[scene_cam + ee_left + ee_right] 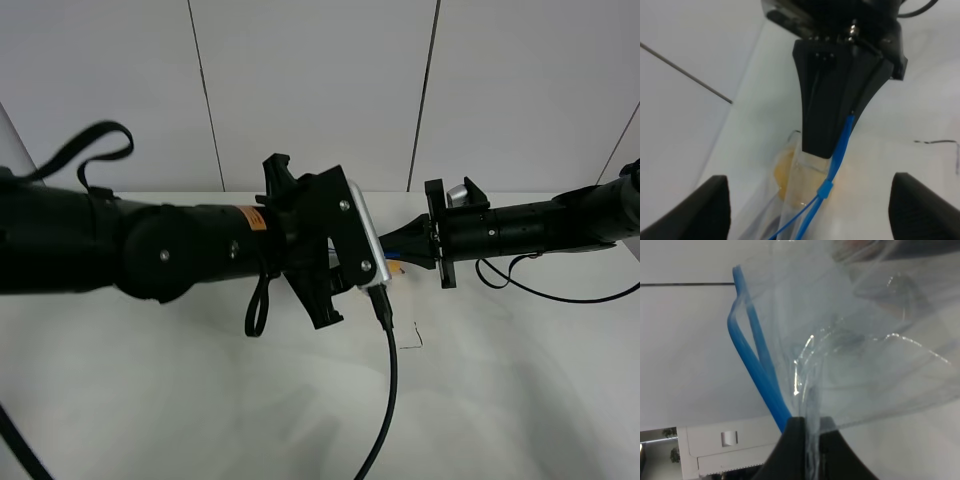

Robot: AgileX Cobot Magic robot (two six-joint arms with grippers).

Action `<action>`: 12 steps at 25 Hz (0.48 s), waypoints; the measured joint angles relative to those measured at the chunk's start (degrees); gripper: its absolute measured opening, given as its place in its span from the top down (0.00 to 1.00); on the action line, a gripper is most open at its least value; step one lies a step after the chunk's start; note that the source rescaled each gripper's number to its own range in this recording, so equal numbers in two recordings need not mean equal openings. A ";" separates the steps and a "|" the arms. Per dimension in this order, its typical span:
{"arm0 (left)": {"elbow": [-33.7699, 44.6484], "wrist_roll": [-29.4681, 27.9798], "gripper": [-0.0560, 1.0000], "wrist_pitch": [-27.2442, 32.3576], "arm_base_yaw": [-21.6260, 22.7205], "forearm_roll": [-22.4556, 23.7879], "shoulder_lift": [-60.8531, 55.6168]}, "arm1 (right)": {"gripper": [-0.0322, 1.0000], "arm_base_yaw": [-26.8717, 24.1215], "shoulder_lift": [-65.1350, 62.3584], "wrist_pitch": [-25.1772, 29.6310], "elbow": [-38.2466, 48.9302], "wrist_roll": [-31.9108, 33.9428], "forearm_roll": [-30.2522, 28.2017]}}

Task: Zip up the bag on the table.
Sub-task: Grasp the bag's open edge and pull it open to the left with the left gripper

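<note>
The right claw (810,429) pinches the bag (860,355) over the table (200,400) — its blue zipper strip (841,145) seemingly running 3 to 9 o'clock in the high view — toward the wide-spread left claw (810,202), nearer the slider (825,190).

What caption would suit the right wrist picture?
Right gripper pinches the clear bag beside its blue zipper strip, whose halves stand apart.

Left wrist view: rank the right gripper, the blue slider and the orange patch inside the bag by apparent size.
Largest: right gripper, by far.
Next: orange patch in the bag, its edges faint.
Smallest: blue slider.
</note>
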 joint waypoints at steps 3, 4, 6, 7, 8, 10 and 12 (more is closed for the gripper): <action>4.55 1.09 0.16 -11.59 -1.64 -0.17 2.51 | 0.97 0.00 0.00 0.00 0.00 0.00 0.05; 5.68 1.79 0.16 -15.47 -2.06 -0.33 3.77 | 0.97 0.00 0.00 0.00 0.00 0.00 0.05; 6.57 2.92 0.16 -21.99 -2.97 -0.46 6.47 | 0.97 0.00 0.00 0.00 0.00 0.00 0.05; 6.65 3.33 0.16 -24.17 -3.36 -0.46 7.94 | 0.97 0.00 0.00 0.00 0.00 0.00 0.05; 6.65 3.46 0.16 -26.60 -3.61 -0.28 9.35 | 0.97 0.00 0.00 0.00 0.00 0.00 0.05; 6.65 3.81 0.16 -29.90 -3.67 0.06 11.79 | 0.97 0.00 0.00 0.00 0.00 0.05 0.05; 6.60 3.85 0.16 -32.74 -3.67 0.13 14.38 | 0.97 0.00 0.00 0.00 0.00 0.05 0.05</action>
